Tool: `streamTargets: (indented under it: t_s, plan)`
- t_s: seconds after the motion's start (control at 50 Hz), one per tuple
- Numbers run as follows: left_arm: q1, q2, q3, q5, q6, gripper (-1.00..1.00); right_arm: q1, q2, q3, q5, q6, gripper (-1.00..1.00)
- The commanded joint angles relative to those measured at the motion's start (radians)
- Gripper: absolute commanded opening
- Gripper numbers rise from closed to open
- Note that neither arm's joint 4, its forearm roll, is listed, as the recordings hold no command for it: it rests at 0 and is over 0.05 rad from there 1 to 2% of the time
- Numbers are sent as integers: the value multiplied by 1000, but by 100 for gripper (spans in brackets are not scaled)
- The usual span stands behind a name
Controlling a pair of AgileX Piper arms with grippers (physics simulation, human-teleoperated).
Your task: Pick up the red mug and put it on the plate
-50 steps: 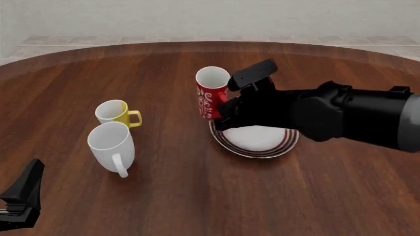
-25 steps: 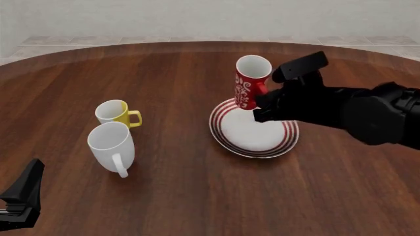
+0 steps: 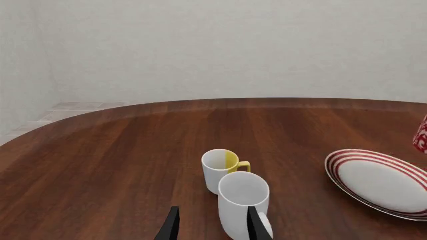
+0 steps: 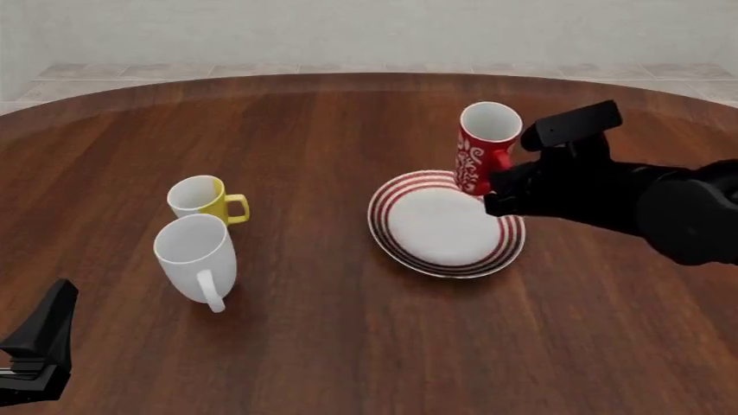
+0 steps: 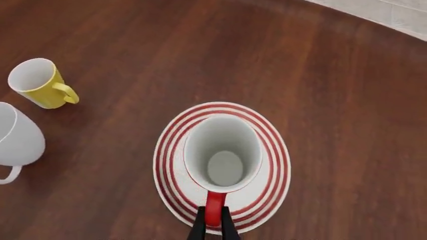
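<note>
Wooden table [image 4: 289, 346] — right gripper [image 5: 213, 223] (pinching handle) suspends red mug [image 4: 481, 156] above plate [image 4: 445, 230].

Simulated room, bare pale wall [image 3: 213, 45], round wooden table [image 4: 346, 346], tiled floor [image 4: 138, 71]

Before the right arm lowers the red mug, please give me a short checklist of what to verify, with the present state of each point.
1. Right hand closed on the handle of the red mug: ok.
2. Mug upright, opening up: ok.
3. Mug above the plate: wrist view shows it over the centre, front view shows it at the far right rim; cannot tell.
4. Mug clear of the plate surface: cannot tell.
5. Yellow mug and white mug away from the plate: ok.
6. Left hand far from the plate: ok.
</note>
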Motion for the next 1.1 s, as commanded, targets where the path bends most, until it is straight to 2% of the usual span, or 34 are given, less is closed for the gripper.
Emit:
streamTargets:
  t_s: [0.02, 0.44, 1.1]
  plan:
    - [0, 0, 0, 0, 0, 100, -37, 8, 25, -22, -12, -100]
    - [0, 0, 0, 0, 0, 100, -44, 70, 37, -72, 0, -100]
    - [0, 0, 0, 0, 0, 100, -5, 162, 14, -112, 5, -100]
